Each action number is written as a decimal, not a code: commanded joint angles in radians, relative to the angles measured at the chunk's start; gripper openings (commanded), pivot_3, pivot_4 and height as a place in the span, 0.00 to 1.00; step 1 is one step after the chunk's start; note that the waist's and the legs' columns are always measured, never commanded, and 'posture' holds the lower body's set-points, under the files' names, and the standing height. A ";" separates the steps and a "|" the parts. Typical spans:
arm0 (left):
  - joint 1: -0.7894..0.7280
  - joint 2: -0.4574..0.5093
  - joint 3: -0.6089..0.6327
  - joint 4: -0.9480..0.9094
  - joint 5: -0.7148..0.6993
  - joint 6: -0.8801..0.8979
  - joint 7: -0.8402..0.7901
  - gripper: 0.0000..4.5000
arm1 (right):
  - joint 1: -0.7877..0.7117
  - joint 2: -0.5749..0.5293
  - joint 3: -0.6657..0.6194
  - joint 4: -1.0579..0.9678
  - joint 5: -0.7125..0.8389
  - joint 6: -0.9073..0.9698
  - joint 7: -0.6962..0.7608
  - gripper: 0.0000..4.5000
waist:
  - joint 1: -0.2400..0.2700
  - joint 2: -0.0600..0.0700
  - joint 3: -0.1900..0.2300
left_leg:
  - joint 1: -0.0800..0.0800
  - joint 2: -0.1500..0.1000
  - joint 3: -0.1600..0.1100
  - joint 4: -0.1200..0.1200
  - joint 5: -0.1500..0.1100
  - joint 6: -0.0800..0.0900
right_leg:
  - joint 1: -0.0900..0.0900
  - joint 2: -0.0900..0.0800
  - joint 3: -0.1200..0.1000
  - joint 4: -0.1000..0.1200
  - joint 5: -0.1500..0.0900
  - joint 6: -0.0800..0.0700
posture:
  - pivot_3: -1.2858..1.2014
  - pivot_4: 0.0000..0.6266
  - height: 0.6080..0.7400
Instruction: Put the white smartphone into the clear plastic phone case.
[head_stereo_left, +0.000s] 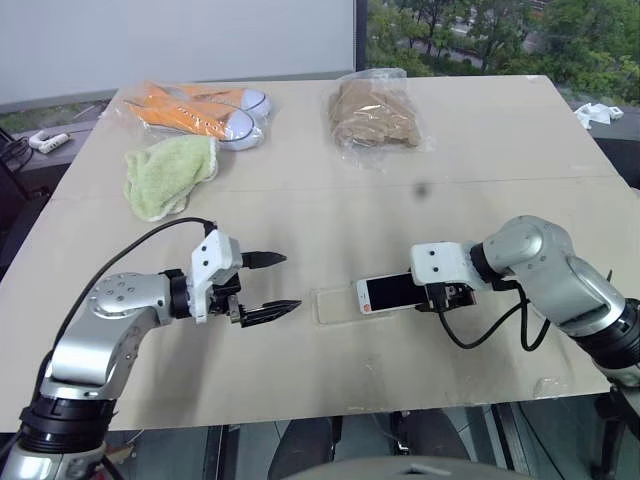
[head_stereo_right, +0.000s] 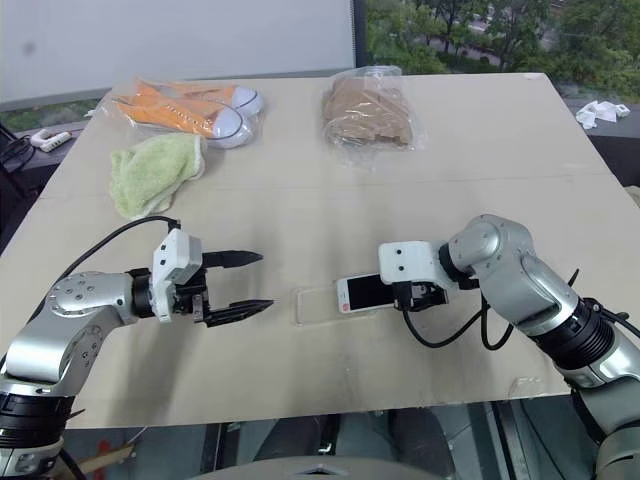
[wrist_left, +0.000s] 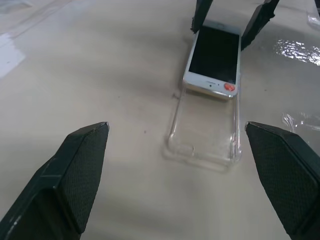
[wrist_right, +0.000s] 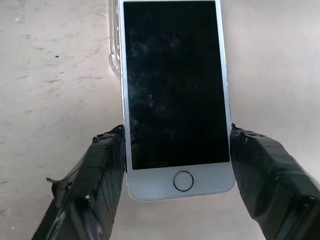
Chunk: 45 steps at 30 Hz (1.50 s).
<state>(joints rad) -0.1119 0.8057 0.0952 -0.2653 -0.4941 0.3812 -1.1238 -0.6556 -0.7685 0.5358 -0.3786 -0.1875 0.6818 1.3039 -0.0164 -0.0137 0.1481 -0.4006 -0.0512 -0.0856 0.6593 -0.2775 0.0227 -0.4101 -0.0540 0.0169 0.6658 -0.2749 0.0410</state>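
The right gripper (wrist_right: 177, 165) holds the phone (head_stereo_left: 392, 292) by its long edges at the home-button end, one finger pressed to each side; the phone's far end rests over one end of the clear case (wrist_left: 207, 127), which lies flat on the table (head_stereo_left: 320, 180) between the two arms; the left gripper (head_stereo_left: 268, 285) hovers near the case's other end, jaws wide apart, holding nothing.
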 joint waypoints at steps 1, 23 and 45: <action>-0.034 -0.020 -0.029 -0.021 0.009 -0.003 0.021 1.00 | -0.025 -0.002 0.019 -0.060 -0.009 0.024 0.004 0.62 | 0.002 0.000 0.000 | 0.000 0.000 0.000 0.000 0.000 0.000 | 0.000 0.000 0.000 0.000 0.000 0.000 | 0.52 0.24 1.00; -0.124 -0.122 -0.194 0.003 0.107 -0.030 0.050 1.00 | -0.144 0.000 0.155 -0.196 -0.034 0.241 0.013 0.62 | 0.002 0.000 0.000 | 0.000 -0.001 0.000 0.008 0.000 0.000 | 0.000 0.000 0.000 0.008 0.000 0.000 | 0.52 0.24 1.00; -0.170 -0.214 -0.312 0.070 0.250 -0.065 0.132 1.00 | -0.201 0.029 0.244 -0.190 0.019 0.392 -0.037 0.62 | 0.001 -0.001 0.000 | 0.000 -0.001 0.000 0.009 0.000 0.000 | 0.000 0.000 0.000 0.009 0.000 0.000 | 0.52 0.24 1.00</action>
<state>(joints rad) -0.2720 0.5945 -0.2132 -0.1847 -0.2558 0.3382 -0.9985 -0.8305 -0.7397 0.7799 -0.5440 -0.1809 1.0650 1.2765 -0.0153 -0.0144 0.1479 -0.4008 -0.0521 -0.0858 0.6680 -0.2776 0.0228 -0.4101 -0.0541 0.0168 0.6751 -0.2749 0.0411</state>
